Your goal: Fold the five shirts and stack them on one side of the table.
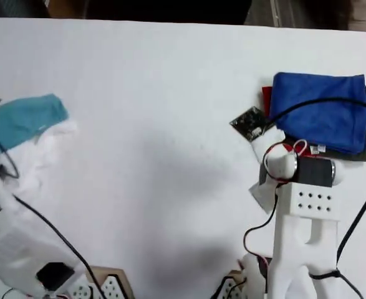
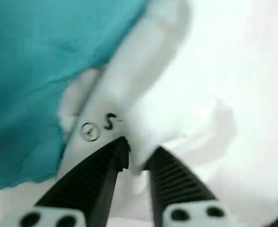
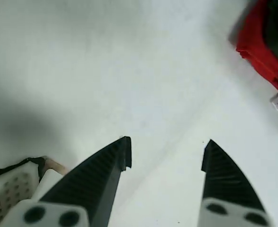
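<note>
Left gripper clamped on limp white cloth shirt, beside crumpled teal shirt at the left table edge. Right gripper jaws apart over white tabletop, near blue-topped folded shirt stack

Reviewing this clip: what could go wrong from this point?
The left gripper pinches only a small fold of the white shirt by its label; it may slip out.
The teal shirt lies against the white one and may be dragged along.
A black cable drapes over the folded blue shirt; arm motion might pull it askew.
</note>
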You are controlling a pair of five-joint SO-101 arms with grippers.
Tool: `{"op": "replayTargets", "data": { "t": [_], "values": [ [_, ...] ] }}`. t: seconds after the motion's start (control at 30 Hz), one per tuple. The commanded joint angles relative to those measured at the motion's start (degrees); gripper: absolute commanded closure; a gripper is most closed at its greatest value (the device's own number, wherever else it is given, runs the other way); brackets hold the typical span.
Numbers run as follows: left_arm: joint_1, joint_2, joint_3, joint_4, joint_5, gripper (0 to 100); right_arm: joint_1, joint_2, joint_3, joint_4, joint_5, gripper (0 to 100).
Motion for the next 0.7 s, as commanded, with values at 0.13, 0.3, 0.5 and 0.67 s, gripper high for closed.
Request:
{"op": "replayTargets", "data": {
  "t": [0.13, 0.3, 0.5, 0.67],
  "values": [
    [16.09, -16.97, -3.91, 11.16, 6.42, 98, -0.31, -1.71, 5.98, -5.49, -0.18, 75.4],
    [31.56, -31.56, -8.04, 16.35, 11.69, 98, -0.22, -1.71, 10.37, -9.36, -0.26, 75.4],
    [48.26, -48.79, -13.41, 13.98, 15.12, 98, -0.22, -1.98, 13.8, -10.68, -0.26, 75.4],
    [51.69, -53.54, -13.49, 9.32, 21.8, 98, -0.31, -2.15, 14.42, -10.68, -0.26, 75.4]
  ]
}}
